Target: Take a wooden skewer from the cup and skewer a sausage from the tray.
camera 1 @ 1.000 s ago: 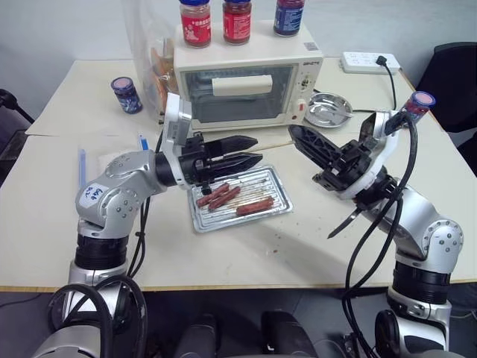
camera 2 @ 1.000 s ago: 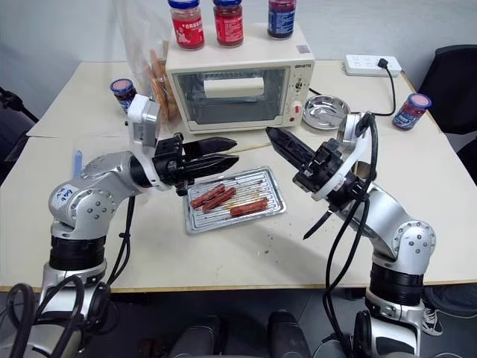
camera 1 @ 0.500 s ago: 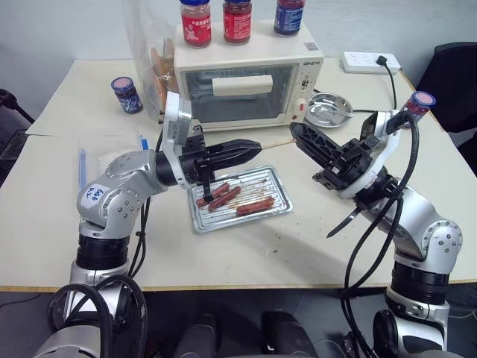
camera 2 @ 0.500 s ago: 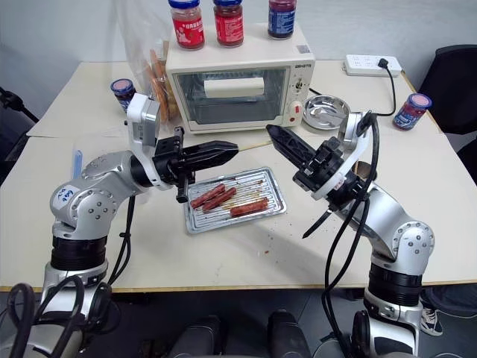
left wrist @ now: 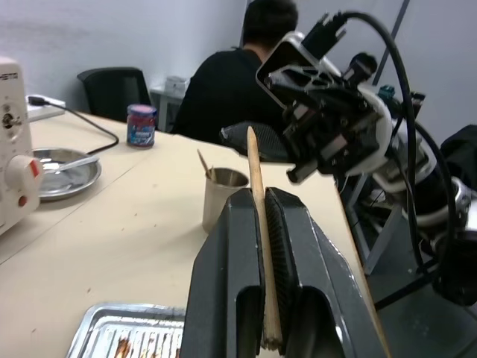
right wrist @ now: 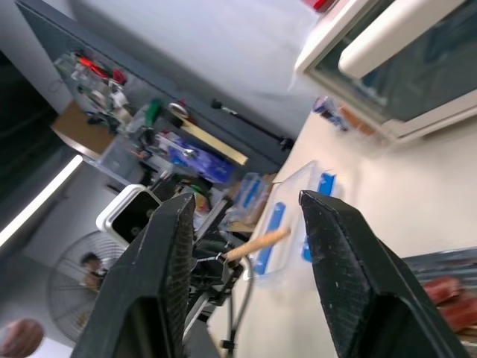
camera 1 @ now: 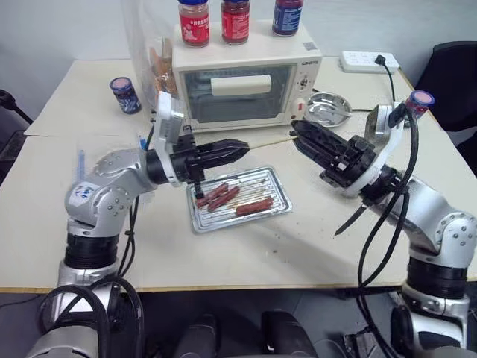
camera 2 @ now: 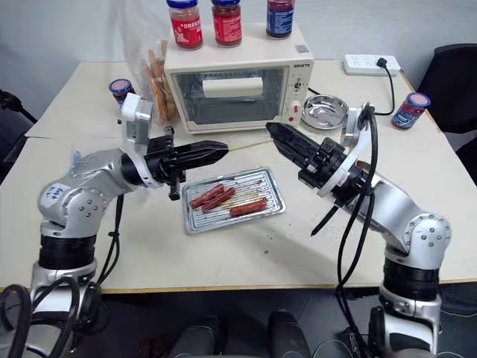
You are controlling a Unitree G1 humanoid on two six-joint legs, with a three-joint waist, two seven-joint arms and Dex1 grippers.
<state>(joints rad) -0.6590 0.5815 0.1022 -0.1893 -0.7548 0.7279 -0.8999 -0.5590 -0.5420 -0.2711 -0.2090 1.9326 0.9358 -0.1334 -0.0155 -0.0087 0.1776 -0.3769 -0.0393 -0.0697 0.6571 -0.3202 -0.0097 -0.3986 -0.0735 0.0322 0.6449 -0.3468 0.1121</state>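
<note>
My left gripper (camera 1: 242,149) is shut on the wooden skewer (camera 1: 272,142), which sticks out level toward the right, above the table. In the left wrist view the skewer (left wrist: 253,164) lies clamped between the two fingers. My right gripper (camera 1: 297,131) is open just past the skewer's free end, its fingers (right wrist: 339,246) standing apart around the tip without touching it. The tray (camera 1: 279,179) lies below and between both grippers with three sausages (camera 1: 255,206) on it. The cup (left wrist: 221,198) stands on the table behind my right arm, with another skewer in it.
A toaster oven (camera 1: 242,82) with jars on top stands behind the tray, a bag of food beside it. A steel dish (camera 1: 329,109), a power strip (camera 1: 365,61) and a can (camera 1: 419,101) sit at the back right. A person (left wrist: 238,74) sits beyond the table.
My left gripper shut on the skewer and drew it a little to the left. My right gripper, which held the skewer's other end, has opened and let it go.
</note>
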